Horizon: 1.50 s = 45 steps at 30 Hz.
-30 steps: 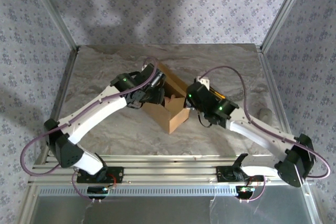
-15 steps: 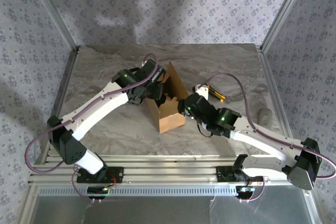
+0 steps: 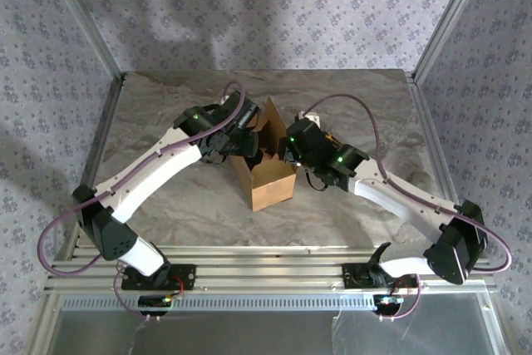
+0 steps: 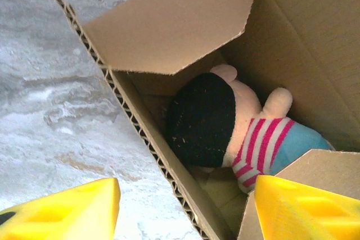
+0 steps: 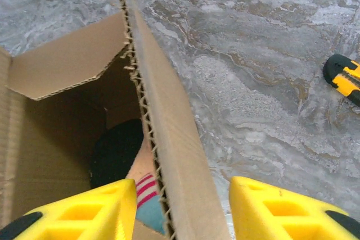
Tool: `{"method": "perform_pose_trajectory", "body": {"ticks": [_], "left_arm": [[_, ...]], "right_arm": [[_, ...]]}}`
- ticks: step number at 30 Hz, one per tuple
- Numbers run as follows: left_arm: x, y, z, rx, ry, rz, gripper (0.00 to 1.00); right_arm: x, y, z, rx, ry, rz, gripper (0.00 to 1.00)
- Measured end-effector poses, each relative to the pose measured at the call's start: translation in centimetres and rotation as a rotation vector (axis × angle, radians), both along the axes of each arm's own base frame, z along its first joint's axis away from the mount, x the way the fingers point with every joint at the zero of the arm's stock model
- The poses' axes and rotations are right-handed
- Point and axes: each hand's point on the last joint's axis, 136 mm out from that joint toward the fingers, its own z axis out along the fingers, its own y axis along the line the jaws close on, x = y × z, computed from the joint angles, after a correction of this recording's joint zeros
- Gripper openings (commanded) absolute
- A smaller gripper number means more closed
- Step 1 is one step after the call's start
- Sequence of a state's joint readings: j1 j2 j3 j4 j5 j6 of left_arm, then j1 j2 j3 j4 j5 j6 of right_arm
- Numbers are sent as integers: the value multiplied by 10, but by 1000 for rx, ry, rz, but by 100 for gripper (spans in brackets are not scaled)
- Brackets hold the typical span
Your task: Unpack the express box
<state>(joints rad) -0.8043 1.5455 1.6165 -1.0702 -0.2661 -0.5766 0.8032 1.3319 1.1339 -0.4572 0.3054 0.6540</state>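
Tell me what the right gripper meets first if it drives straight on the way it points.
Likely the express box: its cardboard panel stands edge-on between the right gripper fingers, so they would straddle it, one inside toward the plush toy. Depth is unclear.

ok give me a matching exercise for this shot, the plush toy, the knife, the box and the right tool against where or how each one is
Column one
1. plush toy
2. utility knife
3. express box
4. right tool

Column two
a. lying on the marble table, outside the carton
b. astride an upright cardboard panel, jaws apart
c. lying down inside the carton
d. standing between the two arms with its top flaps open

Pairs: 1-c, 2-a, 3-d, 4-b
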Motion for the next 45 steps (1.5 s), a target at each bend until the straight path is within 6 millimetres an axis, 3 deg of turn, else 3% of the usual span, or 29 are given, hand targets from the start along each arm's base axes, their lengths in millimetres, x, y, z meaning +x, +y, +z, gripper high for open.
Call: {"method": "perform_pose_trajectory", "body": {"ticks": [2,7,12,19,31,45], "left_arm": [[-2,2,-7,-2,23,16,58],[-10,11,-28,-18,84,59,52],[-19,20,-24,-90,65,89,44],[-28,36,-15,-203,17,120,35],[-34,47,-47,-299,11,159,27],[-34,51,-69,-368,-23,198,16]], "right_arm": [[2,0,-3,-5,6,9,43],[6,-1,-7,-8,19,27,24],[6,3,-6,9,24,49,10],[11,3,-4,47,25,53,8],[16,5,-7,92,27,66,6],[34,1,-13,338,70,186,7]]}}
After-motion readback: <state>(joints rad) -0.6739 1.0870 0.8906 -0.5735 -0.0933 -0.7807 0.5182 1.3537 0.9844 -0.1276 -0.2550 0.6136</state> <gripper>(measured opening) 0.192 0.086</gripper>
